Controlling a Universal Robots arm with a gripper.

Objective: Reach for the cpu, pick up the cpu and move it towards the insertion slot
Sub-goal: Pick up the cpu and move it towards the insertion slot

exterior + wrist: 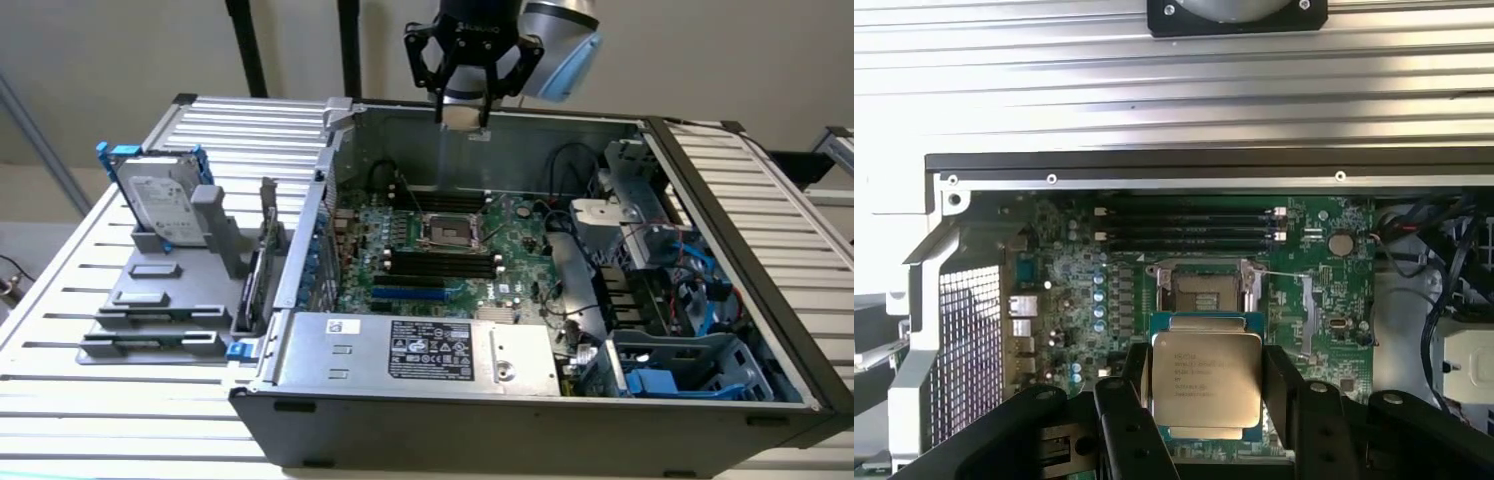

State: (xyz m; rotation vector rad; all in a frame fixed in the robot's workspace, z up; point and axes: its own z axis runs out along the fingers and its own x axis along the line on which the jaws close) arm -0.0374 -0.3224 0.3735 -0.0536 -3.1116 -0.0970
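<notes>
Holding the small flat square silvery-topped cpu (1206,385) clenched in my black pincer (1206,400), I hover above the motherboard's empty socket (1204,290); insertion remains.

Slatted metal table (120,400) bearing computer case (534,410), grey holder (174,290).

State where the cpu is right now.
The cpu is held in the gripper, above the open computer case. In the wrist view it hangs over the motherboard, just short of the open socket.
</notes>
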